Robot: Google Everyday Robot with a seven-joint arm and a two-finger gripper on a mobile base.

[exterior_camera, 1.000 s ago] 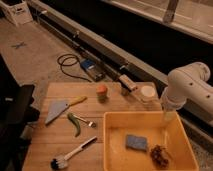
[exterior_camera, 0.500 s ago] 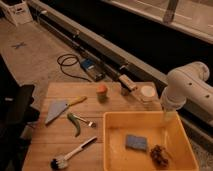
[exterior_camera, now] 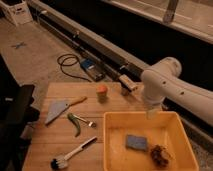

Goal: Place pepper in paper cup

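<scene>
The green pepper lies curved on the wooden table, left of the yellow bin. The paper cup is hidden behind my white arm at the table's back right. From that arm my gripper hangs down over the bin's far rim, well to the right of the pepper. It stands open with nothing in it.
A yellow bin holds a blue sponge and a brown clump. A yellow-handled spatula, a small fork, an orange-topped cylinder and a dish brush share the table. Cables and a blue device lie on the floor behind.
My arm has swung left, and the gripper with it. The arm now covers the white cup that showed beside it before. The things on the table have not moved.
</scene>
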